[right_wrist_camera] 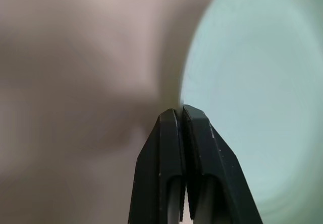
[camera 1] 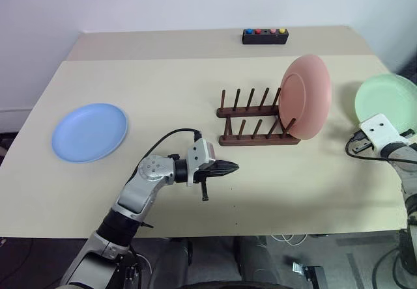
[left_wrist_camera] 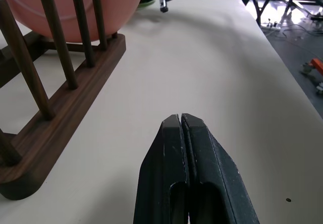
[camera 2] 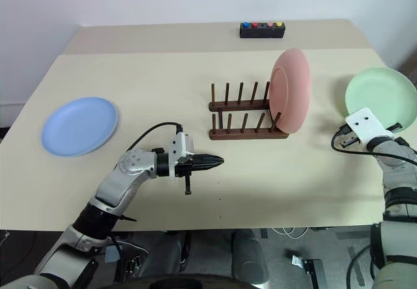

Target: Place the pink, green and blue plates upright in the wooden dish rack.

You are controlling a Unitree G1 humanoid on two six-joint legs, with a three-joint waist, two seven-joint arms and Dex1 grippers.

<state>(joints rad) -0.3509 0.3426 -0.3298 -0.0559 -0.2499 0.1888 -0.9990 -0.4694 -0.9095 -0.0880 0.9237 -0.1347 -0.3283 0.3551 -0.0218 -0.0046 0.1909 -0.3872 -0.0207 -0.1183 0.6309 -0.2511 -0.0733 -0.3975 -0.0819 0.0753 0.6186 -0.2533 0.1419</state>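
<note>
The pink plate stands upright in the right-hand end slot of the wooden dish rack, mid-table. The blue plate lies flat at the left of the table. The green plate lies at the table's right edge. My right gripper is at the green plate's near rim, fingers shut with the rim edge pinched at their tips. My left gripper hovers in front of the rack, pointing right, shut and empty. The left wrist view shows the rack's pegs and the pink plate close by.
A black box with coloured buttons sits at the table's far edge. The table's right edge runs close to my right arm. Cables and stands are on the floor beyond the table.
</note>
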